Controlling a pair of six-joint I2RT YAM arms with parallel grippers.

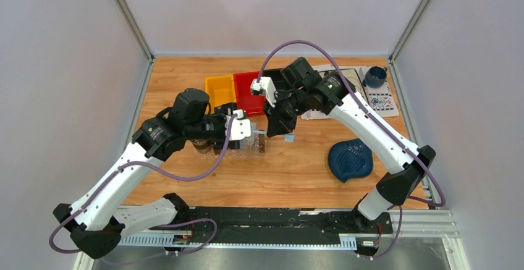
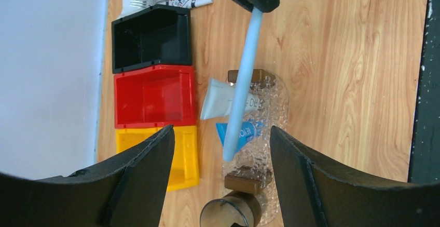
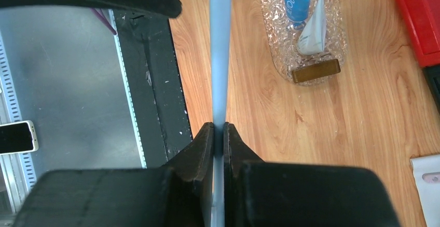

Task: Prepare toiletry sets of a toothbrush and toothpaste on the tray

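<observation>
right gripper [image 3: 218, 128]: clamped tight on the slim pale blue toothbrush [image 3: 220, 55], holding it up off the wooden table [image 3: 332, 133]
tray: clear bumpy rectangular tray [image 2: 279, 107], brown block at each end
tubes: white-grey toothpaste tube [image 2: 218, 99] and bright blue toothpaste tube [image 2: 244, 133] lie side by side on it
toothbrush end: crosses over both tubes in the left wrist view
left gripper [image 2: 222, 129]: fingers spread wide, gripping nothing, hanging over the tray
</observation>
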